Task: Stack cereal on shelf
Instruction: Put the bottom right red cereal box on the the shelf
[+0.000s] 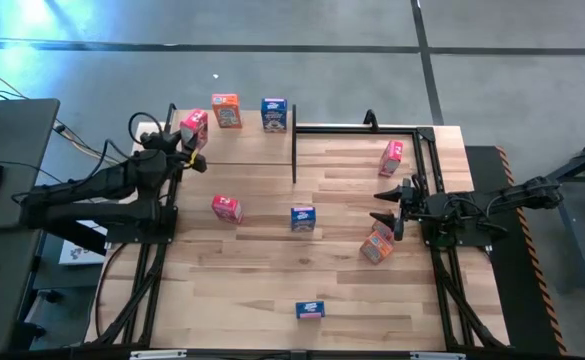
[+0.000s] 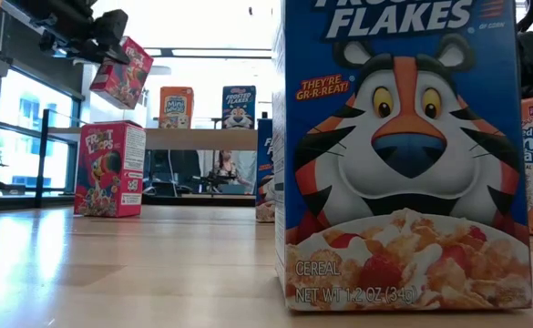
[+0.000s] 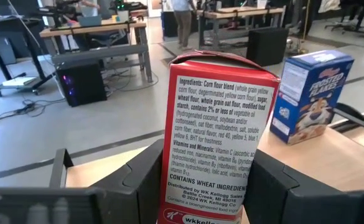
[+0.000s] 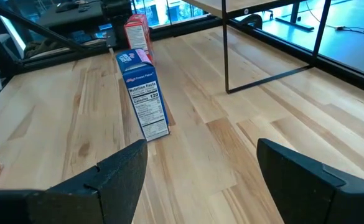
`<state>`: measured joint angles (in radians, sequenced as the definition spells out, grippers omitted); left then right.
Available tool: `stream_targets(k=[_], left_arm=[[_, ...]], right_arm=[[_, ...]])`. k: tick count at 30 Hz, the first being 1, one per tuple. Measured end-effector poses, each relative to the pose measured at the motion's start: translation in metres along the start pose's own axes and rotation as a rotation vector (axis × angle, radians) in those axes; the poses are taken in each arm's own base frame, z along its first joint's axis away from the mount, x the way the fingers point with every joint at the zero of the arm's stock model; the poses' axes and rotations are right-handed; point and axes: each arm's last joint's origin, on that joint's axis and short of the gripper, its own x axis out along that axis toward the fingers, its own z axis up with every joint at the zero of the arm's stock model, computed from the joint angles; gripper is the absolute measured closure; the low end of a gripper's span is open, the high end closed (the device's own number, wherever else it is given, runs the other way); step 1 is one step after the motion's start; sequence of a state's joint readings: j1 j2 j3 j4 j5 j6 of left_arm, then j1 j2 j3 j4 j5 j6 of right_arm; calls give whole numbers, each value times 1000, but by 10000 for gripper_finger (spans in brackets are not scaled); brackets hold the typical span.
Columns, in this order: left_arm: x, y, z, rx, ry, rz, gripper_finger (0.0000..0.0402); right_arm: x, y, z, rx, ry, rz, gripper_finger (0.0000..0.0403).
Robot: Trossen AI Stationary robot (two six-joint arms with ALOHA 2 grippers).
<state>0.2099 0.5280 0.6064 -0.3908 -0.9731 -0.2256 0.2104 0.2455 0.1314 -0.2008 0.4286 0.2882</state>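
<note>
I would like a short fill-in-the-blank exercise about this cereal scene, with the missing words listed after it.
1. The left gripper is shut on a ____ cereal box.
2. On the shelf already stand an orange box and a ____ box.
3. The right gripper is open and holds ____.
4. The big box closest to the low camera shows a ____.

Missing words: pink-red; blue; nothing; tiger

The blue box (image 2: 403, 155) nearest the low camera read "FLAKES", "THEY'RE GR-R-REAT!", "CEREAL" and "NET WT 1.2 OZ (34g)". Far behind it, a pink-red box (image 2: 109, 169) read "FROOT LOOPS". The red box (image 3: 216, 137) between the left gripper's (image 3: 200, 186) fingers listed "Ingredients: Corn flour blend". Another blue box (image 4: 143, 93) showed "Nutrition Facts".
</note>
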Motion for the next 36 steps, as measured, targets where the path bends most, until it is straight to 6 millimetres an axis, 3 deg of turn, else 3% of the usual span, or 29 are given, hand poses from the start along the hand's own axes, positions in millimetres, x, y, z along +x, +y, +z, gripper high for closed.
stream_targets(k=[18, 25, 36], left_arm=[[20, 5, -4, -74, 57, 97, 237], [28, 7, -24, -85, 96, 145, 237], [34, 2, -33, -102, 42, 121, 237]], right_arm=[[0, 1, 0, 25, 8, 21, 107], [0, 1, 0, 25, 8, 23, 107], [0, 1, 0, 25, 9, 23, 107]])
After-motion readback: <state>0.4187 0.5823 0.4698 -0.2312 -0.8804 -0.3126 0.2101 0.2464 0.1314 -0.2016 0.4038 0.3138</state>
